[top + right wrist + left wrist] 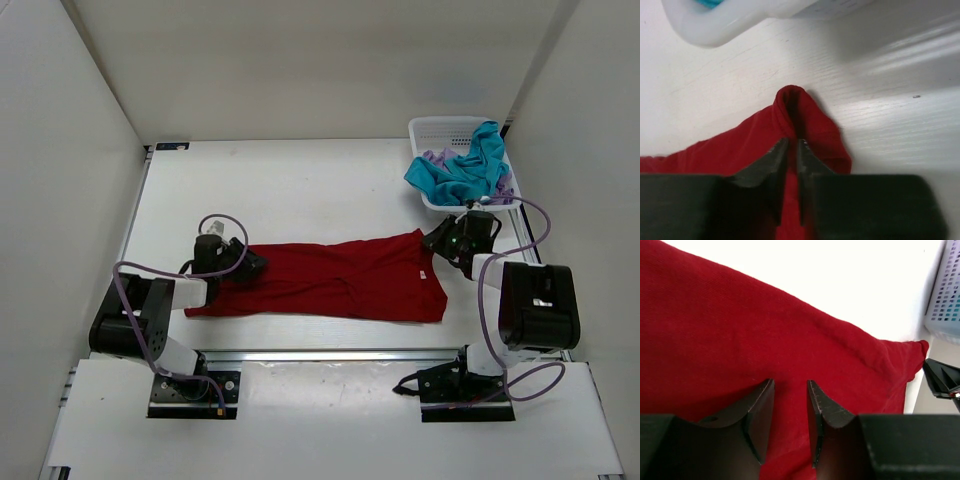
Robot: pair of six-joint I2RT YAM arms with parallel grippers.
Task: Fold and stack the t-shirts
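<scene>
Close to the near edge of the desk [300,180], the red t-shirt [340,280] is lying spread out lengthwise, running from one arm to the other, so the step in hand looks like the first fold of the first shirt. At the shirt's left end the left pincer [790,385] is sitting low over the cloth with its jaws standing partly apart. Red fabric is showing through the gap, but no fold is visibly caught there, so it appears to be holding nothing. At the shirt's far right corner the right pincer [792,142] is closing down almost fully on a raised ridge of red cloth, which is bunching up between the fingertips and curling just beyond them. It is gripping the shirt there.

The next move is probably calling for the left pincer to take its own end, so that both can lift and carry an edge across together. The cloth is soft and rumpled along the middle, so an uneven pull would likely be dragging creases into the fold.

Farther back, at the far right corner of the desk, the white mesh basket [430,128] is standing just beyond the right pincer. It is holding the teal-blue t-shirt [460,175], which is heaping up and spilling over the near rim, and the lavender t-shirt [432,158], which is peeking out beneath it. Both are waiting unfolded.
</scene>
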